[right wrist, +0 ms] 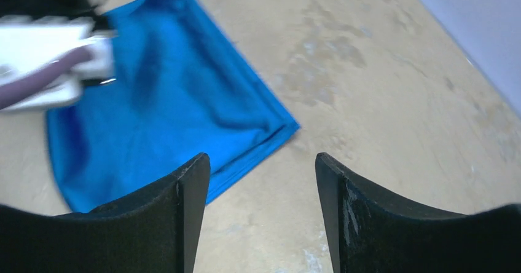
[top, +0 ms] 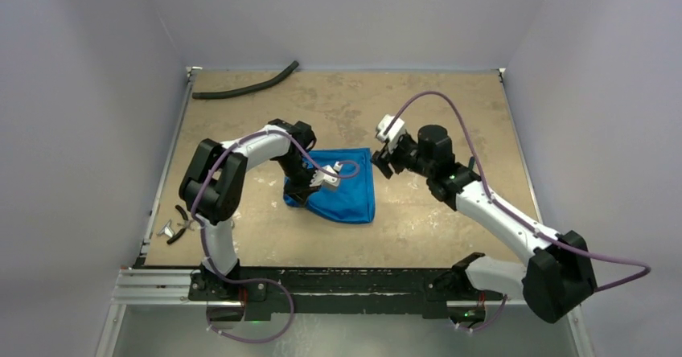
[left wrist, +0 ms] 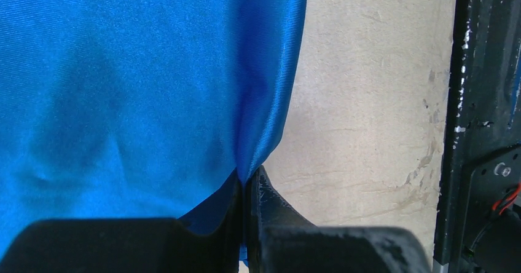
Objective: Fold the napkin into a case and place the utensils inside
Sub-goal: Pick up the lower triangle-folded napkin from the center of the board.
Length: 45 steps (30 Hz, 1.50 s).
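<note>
A tan, stained desk (top: 450, 116), boxed in by pale grey walls (top: 80, 92) on 3 sides, with a black rail (top: 338, 281) along its near edge.

Bolted at that rail, 2 arms. Left arm (top: 241, 148) arching up and over, then dipping to the near-left part of the cloth. Right arm (top: 499, 208) reaching in from the right, its wrist raised over bare desk, a purple cable looping above it.

Near the middle of the desk, the napkin (top: 342, 188): shiny bright blue, folded to a rough square, lying mostly flat. In the right wrist view, a doubled layer along the edge that runs to its nearest corner.

At the far-left corner, a long black hose (top: 245, 88), gently curved, well apart from the cloth.

Left gripper (left wrist: 247, 178): jaws pressed together, pinching the napkin's edge, the satin gathering into a soft ridge that rises from the pinch. Pale desk just to the right of that ridge in the left wrist view.

Right gripper (right wrist: 261, 162): jaws spread wide, bare desk and part of the napkin's edge showing between them. Hovers just beside the napkin's right corner, apart from the cloth.

At the desk's left edge, black-handled pliers (top: 183, 220) and a small silvery piece (top: 167, 230) just beside them, too small to identify.
</note>
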Tool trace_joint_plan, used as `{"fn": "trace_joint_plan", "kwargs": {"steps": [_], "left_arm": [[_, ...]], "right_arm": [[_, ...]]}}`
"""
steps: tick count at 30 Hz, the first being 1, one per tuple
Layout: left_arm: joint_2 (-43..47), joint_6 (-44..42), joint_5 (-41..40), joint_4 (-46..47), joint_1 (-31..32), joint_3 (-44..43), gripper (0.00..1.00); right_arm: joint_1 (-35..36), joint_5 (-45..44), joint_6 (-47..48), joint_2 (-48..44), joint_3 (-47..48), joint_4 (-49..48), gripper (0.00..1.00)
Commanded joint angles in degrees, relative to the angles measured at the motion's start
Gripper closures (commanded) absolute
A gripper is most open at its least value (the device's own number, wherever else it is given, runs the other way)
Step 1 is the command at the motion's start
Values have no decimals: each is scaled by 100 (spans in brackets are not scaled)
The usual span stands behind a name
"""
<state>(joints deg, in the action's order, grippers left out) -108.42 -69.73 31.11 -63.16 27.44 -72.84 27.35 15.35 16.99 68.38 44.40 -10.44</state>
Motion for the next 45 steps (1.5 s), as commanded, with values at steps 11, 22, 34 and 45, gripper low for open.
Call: {"fn": "trace_joint_plan", "kwargs": {"steps": [11,22,34,45], "left_arm": [[-323,-495,790,-673,-380,-506,100],[-499,-560,828,-759,-424,-603,100],[-575,-625,868,-824,-441,-648,100],[-728,-868,908,-1235,-567,-959,100]], "right_arm": [[1027,323,2032,-1202,-883,1833,28],[2433,272,2436,143,-775,1718,30],[2574,-888,2833,775,-1315,279,35],[2608,-1207,2687,1317,-1139,-429,54]]}}
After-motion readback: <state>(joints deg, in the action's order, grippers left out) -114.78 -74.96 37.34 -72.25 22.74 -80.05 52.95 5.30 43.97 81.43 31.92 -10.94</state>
